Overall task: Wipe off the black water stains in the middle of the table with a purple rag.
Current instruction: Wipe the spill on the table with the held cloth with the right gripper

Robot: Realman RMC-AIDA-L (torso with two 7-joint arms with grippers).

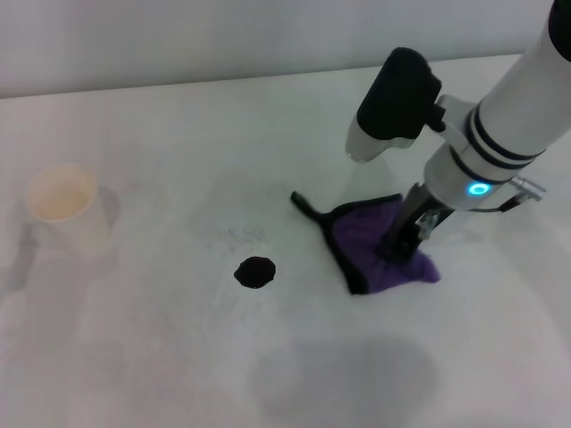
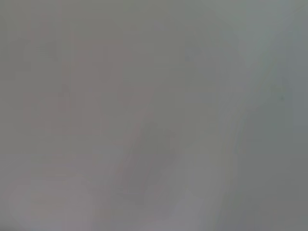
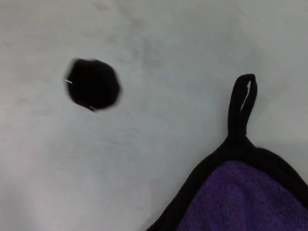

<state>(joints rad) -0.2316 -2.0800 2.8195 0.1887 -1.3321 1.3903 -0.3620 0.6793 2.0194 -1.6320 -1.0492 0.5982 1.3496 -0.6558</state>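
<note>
No readable txt, labels, brands or nos. anywhere. Purple rag (image 1: pixel 379 245) & paper cup (image 1: pixel 61 198): both unmarked.

The table (image 1: pixel 178 116) is white and smooth, with faint grey smudges. On it lies a small round black stain (image 1: pixel 255 272) near the middle, with a few grey specks just behind it, and to its right, apart from it, the purple rag (image 1: pixel 361 241) with black edging and a thin black loop that points toward the stain side. A pale paper cup (image 1: pixel 61 198) stands well apart on the left side of the table.
</note>
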